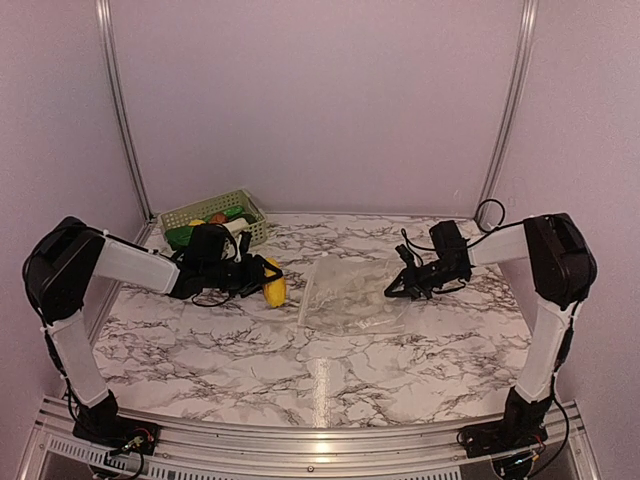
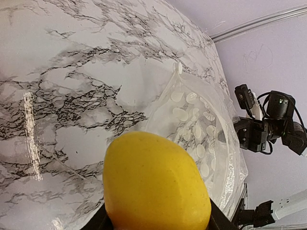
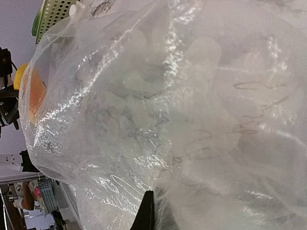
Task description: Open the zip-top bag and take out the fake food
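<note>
While left fingers (image 2: pixel 217 224) grip one yellow fruit (image 2: pixel 156 184), right fingers (image 3: pixel 148 213) pinch the one bag (image 3: pixel 158 96).

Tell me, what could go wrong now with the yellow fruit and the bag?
The smooth yellow toy fruit might slip from the left gripper and roll across the table. The right gripper pinches only the edge of the floppy zip-top bag, so the thin plastic might slide out.

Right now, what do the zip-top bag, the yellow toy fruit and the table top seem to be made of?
The zip-top bag looks like thin clear plastic film, glossy: it wrinkles and glints. The yellow toy fruit is probably hard plastic, smooth, with a faint sheen. The table top shows a glossy, reflective marble pattern; perhaps laminate, perhaps stone.
</note>
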`<state>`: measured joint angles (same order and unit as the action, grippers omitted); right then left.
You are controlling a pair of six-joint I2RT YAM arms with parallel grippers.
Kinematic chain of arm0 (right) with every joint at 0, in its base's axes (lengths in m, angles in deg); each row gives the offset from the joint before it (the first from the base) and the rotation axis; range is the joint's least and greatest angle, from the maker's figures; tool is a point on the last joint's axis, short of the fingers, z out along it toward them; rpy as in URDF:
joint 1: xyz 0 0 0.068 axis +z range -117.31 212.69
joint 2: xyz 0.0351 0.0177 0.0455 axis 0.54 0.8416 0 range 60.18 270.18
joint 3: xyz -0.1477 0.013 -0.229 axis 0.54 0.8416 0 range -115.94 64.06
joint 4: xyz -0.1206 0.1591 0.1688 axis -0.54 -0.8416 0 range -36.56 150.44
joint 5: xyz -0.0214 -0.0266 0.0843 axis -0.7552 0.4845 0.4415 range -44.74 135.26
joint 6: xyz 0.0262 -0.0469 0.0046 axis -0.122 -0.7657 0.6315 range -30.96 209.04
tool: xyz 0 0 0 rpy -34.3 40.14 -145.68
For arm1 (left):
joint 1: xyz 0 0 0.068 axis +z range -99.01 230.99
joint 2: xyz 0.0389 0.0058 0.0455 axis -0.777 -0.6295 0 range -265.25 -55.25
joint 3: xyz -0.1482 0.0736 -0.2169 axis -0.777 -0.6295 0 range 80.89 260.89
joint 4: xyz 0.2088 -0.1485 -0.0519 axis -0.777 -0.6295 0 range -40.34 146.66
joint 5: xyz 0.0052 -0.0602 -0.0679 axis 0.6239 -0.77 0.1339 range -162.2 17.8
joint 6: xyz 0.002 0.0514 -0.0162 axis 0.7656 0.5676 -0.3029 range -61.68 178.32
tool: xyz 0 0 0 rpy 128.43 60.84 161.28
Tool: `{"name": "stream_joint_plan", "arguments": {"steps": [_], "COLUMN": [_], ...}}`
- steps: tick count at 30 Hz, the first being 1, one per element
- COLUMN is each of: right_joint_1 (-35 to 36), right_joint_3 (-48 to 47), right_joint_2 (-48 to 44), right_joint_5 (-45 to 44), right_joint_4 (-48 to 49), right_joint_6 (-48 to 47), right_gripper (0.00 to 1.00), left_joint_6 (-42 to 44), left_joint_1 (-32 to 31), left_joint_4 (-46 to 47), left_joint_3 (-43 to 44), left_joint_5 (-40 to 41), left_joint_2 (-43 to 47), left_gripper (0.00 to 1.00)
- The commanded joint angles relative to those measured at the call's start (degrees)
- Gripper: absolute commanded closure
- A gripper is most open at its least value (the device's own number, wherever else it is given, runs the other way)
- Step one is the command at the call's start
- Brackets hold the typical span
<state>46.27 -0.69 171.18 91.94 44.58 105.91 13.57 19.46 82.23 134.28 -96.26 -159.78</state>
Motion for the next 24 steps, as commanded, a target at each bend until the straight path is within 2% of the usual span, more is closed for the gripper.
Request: {"name": "stream_joint_plan", "arguments": {"steps": [1,6,12,19,24], "right_joint_1": [0.83,0.65,0.63,0.64,0.65], "right_joint_3": [-0.87,-1.28,-2.01,-2.94,-3.94], "right_joint_2": [0.11,-0.36,-0.52,-1.07,-0.72], "right_joint_5": [-2.07,-1.96,-2.18,-2.84,-3.17], "right_joint_4": [-2.51,-3.73,-5.28,-6.82,-8.07], "right_joint_6": [-2.61,-4.36,-5.91,-7.55,-8.78], "right_gripper": [1.00,1.00,1.00,1.00,1.00], "left_joint_6": [3.57,5.57,7.37,8.60,4.59], "left_joint_1": [1.85,8.54,16.27,22.12,25.07], "left_joint_4": [-5.32,-10.49,-16.42,-18.43,-15.90], "left_joint_3": [1.55,7.38,17.30,24.86,28.30], "left_joint_5": [-0.32,1.84,5.70,11.38,14.14], "left_joint_2": [3.03,5.61,3.12,-1.78,-6.43], "left_gripper": [0.55,0.55,0.53,0.50,0.49]}}
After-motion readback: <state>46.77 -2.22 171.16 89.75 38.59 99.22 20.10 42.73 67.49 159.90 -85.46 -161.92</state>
